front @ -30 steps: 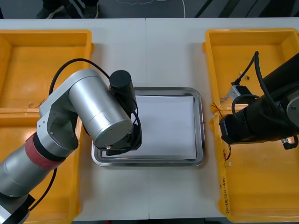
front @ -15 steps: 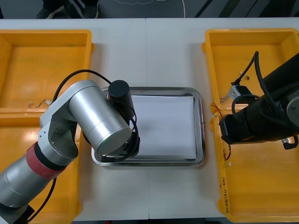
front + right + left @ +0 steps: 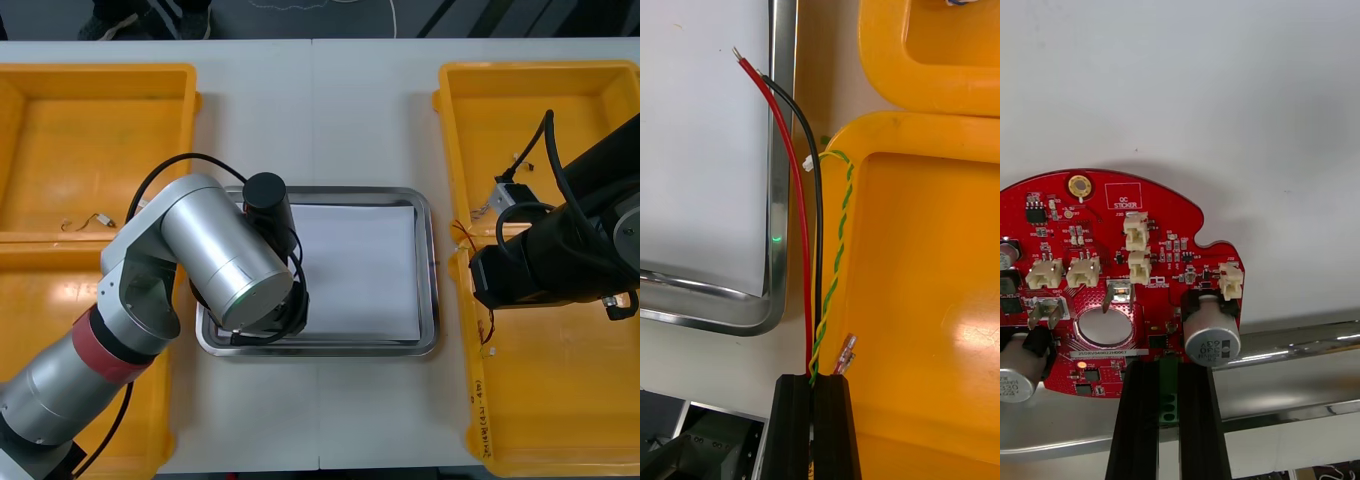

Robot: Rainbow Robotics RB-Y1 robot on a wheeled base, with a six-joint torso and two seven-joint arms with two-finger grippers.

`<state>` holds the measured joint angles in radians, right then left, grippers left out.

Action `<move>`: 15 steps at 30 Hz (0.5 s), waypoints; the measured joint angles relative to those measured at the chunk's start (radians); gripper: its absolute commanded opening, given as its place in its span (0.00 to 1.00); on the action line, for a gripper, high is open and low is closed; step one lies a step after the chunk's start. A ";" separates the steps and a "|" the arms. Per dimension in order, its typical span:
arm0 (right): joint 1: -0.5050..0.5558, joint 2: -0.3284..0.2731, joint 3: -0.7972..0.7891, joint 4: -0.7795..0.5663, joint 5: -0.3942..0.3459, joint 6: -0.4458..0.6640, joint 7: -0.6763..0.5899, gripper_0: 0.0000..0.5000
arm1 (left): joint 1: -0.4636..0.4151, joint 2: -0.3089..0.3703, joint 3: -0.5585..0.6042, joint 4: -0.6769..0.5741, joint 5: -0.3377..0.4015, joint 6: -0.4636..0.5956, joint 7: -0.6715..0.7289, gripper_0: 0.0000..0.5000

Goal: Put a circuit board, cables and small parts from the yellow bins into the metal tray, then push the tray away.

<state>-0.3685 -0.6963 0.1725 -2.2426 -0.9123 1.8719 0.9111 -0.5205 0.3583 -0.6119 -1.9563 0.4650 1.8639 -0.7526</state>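
Note:
My left gripper is shut on the near edge of a round red circuit board. The board hangs over the white inside of the metal tray, close to its rim. From the front, the left arm covers the tray's left part and hides the board. My right gripper is shut on a bundle of cables: one red, one black, one twisted yellow and green. They run along the tray's rim, beside the orange bin. The right arm sits over the two right bins.
Yellow bins flank the tray: far left, near left, far right, near right. A small metal part with wires lies in the far right bin. A small wire piece lies in the far left bin.
The left arm has shifted a little to the right and nearer over the tray's left side, with the board still in its grip. The right arm has not moved.

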 measured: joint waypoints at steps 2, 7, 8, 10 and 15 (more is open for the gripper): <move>0.000 0.000 0.000 0.000 0.000 0.000 0.000 0.00 | 0.000 -0.003 0.000 0.010 -0.003 -0.006 0.000 0.00; 0.000 0.000 0.000 0.000 0.000 0.000 0.000 0.00 | 0.000 -0.011 0.000 0.028 -0.010 -0.014 -0.002 0.00; 0.000 0.000 0.000 0.000 0.000 0.000 0.000 0.00 | 0.000 -0.012 0.000 0.029 -0.011 -0.015 -0.004 0.01; 0.000 0.000 0.000 0.000 0.000 0.000 0.000 0.00 | 0.000 -0.013 0.000 0.030 -0.011 -0.015 -0.009 0.08; 0.000 0.000 0.000 0.000 0.000 0.000 0.000 0.00 | 0.006 -0.013 0.000 0.030 -0.018 -0.016 -0.014 0.66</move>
<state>-0.3685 -0.6963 0.1725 -2.2426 -0.9123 1.8719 0.9111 -0.5147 0.3449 -0.6119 -1.9261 0.4473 1.8481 -0.7665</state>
